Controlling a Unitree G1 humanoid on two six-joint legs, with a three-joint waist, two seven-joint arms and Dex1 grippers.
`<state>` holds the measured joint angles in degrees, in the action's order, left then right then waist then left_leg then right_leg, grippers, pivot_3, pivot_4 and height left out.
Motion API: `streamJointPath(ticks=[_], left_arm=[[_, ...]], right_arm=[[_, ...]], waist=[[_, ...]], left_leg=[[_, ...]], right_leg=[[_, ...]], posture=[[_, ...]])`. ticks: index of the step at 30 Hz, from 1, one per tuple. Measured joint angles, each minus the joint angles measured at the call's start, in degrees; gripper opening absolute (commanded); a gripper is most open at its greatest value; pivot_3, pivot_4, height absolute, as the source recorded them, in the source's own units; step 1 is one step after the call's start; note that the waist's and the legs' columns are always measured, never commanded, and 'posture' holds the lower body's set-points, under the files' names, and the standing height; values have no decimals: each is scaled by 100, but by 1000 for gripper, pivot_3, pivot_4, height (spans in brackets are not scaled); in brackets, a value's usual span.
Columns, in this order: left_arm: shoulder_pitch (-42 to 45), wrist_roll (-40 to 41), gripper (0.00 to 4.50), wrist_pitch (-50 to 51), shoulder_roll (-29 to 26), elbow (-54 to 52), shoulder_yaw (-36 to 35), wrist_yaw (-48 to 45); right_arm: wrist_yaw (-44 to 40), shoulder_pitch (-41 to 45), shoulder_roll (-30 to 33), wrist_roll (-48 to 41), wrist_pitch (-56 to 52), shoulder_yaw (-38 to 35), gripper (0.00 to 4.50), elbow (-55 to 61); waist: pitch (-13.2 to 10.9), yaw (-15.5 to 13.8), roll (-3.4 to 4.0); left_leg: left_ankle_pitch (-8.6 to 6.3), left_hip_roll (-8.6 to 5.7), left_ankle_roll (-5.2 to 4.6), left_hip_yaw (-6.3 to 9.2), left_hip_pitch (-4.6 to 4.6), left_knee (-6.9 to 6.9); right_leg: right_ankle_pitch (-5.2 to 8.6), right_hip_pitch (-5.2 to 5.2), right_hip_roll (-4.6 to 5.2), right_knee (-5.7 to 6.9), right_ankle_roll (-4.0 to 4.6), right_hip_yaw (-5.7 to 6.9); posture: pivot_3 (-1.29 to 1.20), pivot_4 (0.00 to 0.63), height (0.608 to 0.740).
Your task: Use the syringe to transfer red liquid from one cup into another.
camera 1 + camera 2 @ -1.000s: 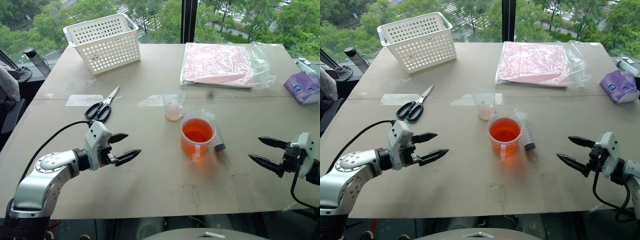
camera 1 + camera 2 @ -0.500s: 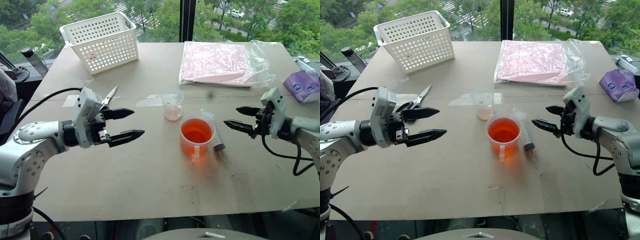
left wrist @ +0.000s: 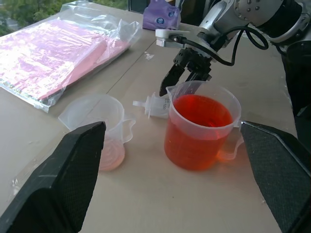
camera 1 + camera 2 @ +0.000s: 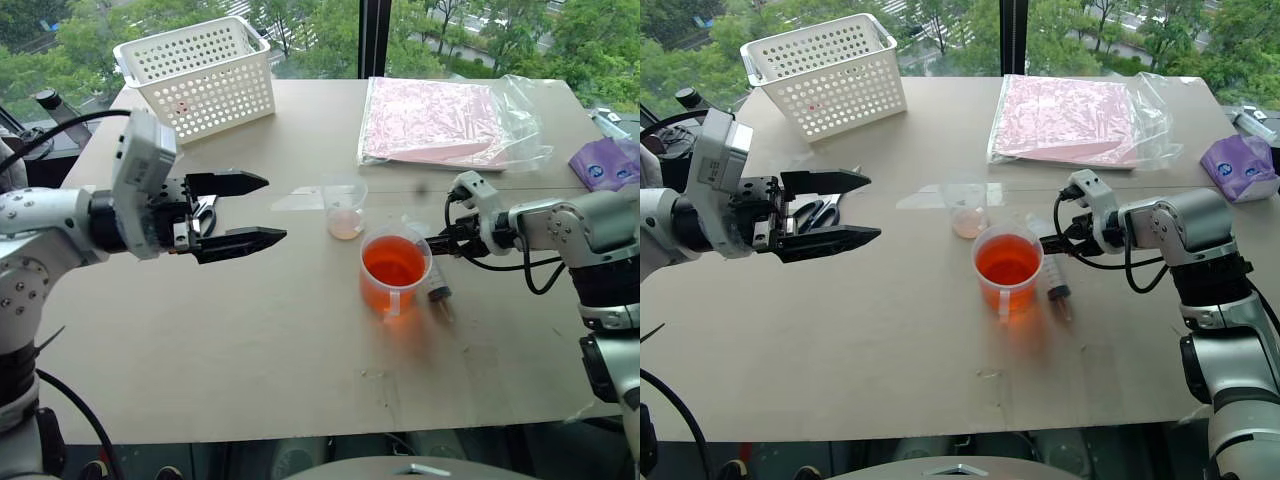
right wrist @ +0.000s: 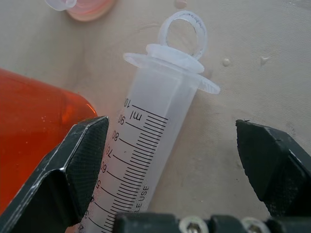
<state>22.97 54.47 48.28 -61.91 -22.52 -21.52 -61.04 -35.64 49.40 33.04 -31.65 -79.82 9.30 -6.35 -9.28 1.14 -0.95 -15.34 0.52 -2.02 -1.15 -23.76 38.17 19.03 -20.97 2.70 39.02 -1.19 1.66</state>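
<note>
right tool [image 5: 170,160] wide open over syringe [image 5: 146,160], empty | left tool [image 4: 250,212] open, empty, raised left | syringe flat on counter [image 4: 250,340], right of big cup [image 4: 395,272] | small cup [image 4: 346,208] just beyond

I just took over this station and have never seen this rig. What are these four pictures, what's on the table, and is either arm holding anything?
It is a two-armed humanoid robot. Two pictures look down from its head; the other two look along each wrist. On the table are a large cup of red liquid, a small cup, a syringe lying flat, scissors, a white basket, a bagged pink pad and a purple pack. The left gripper hovers with jaws open. The right gripper is open above the syringe. Nothing is held.
</note>
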Motion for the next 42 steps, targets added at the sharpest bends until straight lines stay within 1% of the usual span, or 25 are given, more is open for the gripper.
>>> streamJointPath(ticks=[3,9,14,15,16,20,21,22,27,29,33,35,37,39,42], left_arm=[[1,-34,4500,-56,-3,162,-2,-136],[14,-149,4500,-283,-3,354,20,-444],[14,-238,4500,-416,-2,410,98,-630],[14,-254,4500,-428,-3,415,105,-642],[13,-267,4500,-467,-2,428,115,-678],[7,-350,4500,-582,-1,519,130,-803],[3,-373,4500,-606,1,549,134,-810],[4,-385,4500,-635,4,581,136,-828],[4,-445,4500,-737,26,616,182,-915],[4,-478,4500,-753,35,626,193,-921],[66,-471,4500,-741,88,647,203,-911],[192,-426,4500,-714,140,699,203,-862],[376,-340,4500,-632,220,763,219,-791],[624,-258,4500,-559,311,832,268,-713],[1124,-191,4500,-435,497,1014,446,-567]], right_arm=[[39,161,-106,163,12,164,4471,-160],[96,410,-236,689,314,831,4471,-342],[114,413,-329,971,481,1066,4471,-322],[120,413,-340,995,481,1073,3970,-323],[132,412,-357,1058,478,1084,3670,-323],[157,412,-380,1201,459,1070,1890,-328],[148,412,-380,1218,450,1060,1566,-327],[134,412,-380,1235,446,1044,1510,-332],[13,412,-354,1262,530,989,1510,-400],[-71,393,-284,1263,715,955,1510,-439],[-223,320,-188,1222,1322,447,1510,-420],[-250,252,-196,1077,1484,8,1510,-355],[-247,159,-277,812,1554,-608,1510,-178],[-173,91,-426,462,1582,-1254,1510,244],[157,130,-567,111,1323,-1867,1510,820]], waist=[[0,-16,0],[9,-3,-15],[17,12,-28],[18,10,-29],[18,7,-30],[18,3,-30],[19,5,-30],[20,8,-32],[19,5,-31],[18,-3,-30],[17,-22,-30],[16,-32,-31],[15,-34,-31],[15,-34,-31],[15,-32,-31]], left_leg=[[0,0,0,1,-1,1],[0,0,0,-2,2,13],[0,0,-2,-3,15,22],[0,0,-2,-3,17,23],[0,0,-2,-3,19,23],[1,0,0,-6,4,23],[1,0,0,-7,3,23],[1,0,0,-7,3,23],[1,0,0,-12,1,21],[1,0,0,-12,-2,21],[1,0,0,-12,-7,21],[1,0,0,-13,-11,21],[1,0,0,-14,-12,20],[1,0,0,-13,-13,20],[1,0,0,-15,-12,21]], right_leg=[[0,-4,-1,2,0,1],[-5,-3,-3,9,-8,-8],[-8,-4,-3,50,-11,-14],[-8,-4,-3,54,-10,-14],[-8,-5,-3,59,-10,-14],[-7,-26,-3,67,-10,-19],[-7,-28,-3,68,-10,-20],[-7,-28,-3,68,-10,-20],[-7,-29,-3,61,-10,-25],[-7,-33,-3,62,-10,-25],[-7,-37,-3,63,-11,-25],[-7,-37,-3,64,-11,-25],[-8,-38,-3,67,-11,-25],[-8,-37,-3,72,-11,-25],[-8,-37,-3,73,-11,-26]], posture=[[0,150,740],[0,150,740],[0,150,740],[0,150,740],[0,150,740],[0,150,740],[0,150,740],[0,150,740],[0,150,740],[0,150,740],[0,150,740],[0,150,740],[0,150,740],[0,150,740],[0,150,740]])
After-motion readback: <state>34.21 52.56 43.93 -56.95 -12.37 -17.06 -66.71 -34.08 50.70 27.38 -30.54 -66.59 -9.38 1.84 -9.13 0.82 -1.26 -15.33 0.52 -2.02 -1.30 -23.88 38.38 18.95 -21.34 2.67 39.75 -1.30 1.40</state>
